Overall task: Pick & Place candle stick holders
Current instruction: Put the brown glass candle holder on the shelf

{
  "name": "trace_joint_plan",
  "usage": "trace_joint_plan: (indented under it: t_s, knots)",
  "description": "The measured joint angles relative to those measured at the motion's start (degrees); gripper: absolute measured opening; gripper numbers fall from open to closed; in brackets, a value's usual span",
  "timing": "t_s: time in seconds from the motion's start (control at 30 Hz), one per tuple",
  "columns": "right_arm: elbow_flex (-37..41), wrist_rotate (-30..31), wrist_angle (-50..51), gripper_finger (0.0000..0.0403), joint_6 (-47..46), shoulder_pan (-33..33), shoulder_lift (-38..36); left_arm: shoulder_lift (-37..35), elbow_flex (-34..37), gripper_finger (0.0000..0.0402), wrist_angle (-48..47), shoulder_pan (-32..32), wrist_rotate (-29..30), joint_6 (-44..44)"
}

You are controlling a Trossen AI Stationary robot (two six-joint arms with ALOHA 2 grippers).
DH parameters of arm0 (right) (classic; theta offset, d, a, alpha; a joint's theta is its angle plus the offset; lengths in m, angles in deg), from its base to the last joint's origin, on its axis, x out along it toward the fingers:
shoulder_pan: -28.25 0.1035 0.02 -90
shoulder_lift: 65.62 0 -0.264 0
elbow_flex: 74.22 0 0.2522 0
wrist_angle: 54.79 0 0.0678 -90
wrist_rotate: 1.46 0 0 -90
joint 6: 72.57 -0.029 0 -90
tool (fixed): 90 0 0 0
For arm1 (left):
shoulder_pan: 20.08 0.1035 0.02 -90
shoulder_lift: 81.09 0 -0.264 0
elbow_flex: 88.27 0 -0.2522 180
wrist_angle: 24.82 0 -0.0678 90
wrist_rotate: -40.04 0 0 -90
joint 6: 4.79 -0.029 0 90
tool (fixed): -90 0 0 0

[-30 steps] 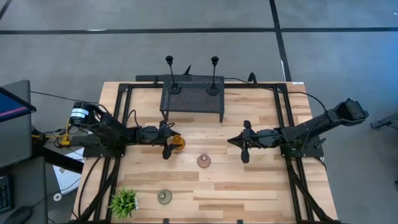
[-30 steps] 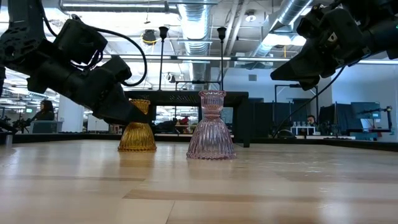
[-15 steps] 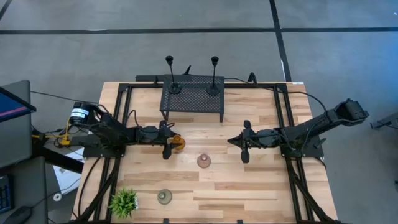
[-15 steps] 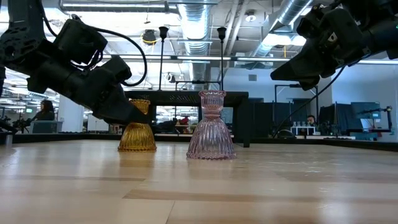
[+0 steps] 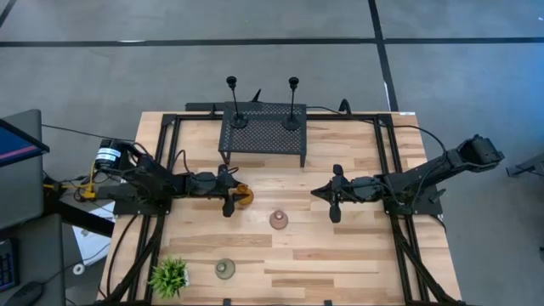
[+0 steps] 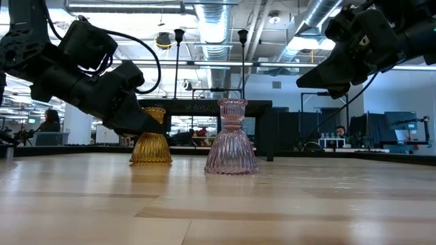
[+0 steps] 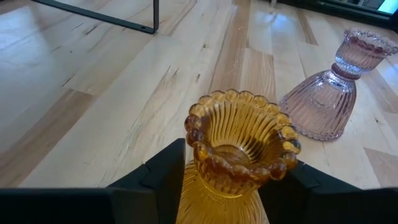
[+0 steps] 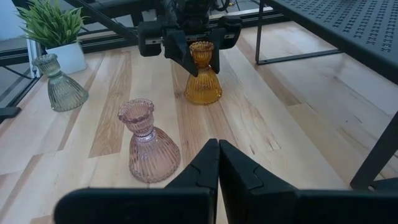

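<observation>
Left tool straddling the amber holder – two of five look placed

Both tall black holders [image 5: 232,102] stand on the mesh stand [image 5: 263,133] at the far side of the tabletop [image 5: 340,255], so that part looks done. The left tool [image 5: 231,195] has its fingers on either side of the neck of the amber holder [image 5: 244,195], which sits on the tabletop just in front of the stand; the fingers are close around the glass, but whether they grip it I cannot tell. The pink holder [image 5: 278,220] stands near the middle, and the grey-green holder [image 5: 224,269] sits beside the small plant [image 5: 169,275] at the near left edge – neither looks handled yet. The right tool [image 5: 334,196] hovers right of centre, fingers pressed together and empty.
</observation>
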Motion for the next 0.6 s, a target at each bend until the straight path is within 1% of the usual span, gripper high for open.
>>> trace_joint_plan:
  t_s: [0.6]
  knots:
    - [0.0,0.0,0.0,0.0001,0.0,0.0,0.0,-0.4,0.0,0.0164,0.12,0.0,-0.7,1.4]
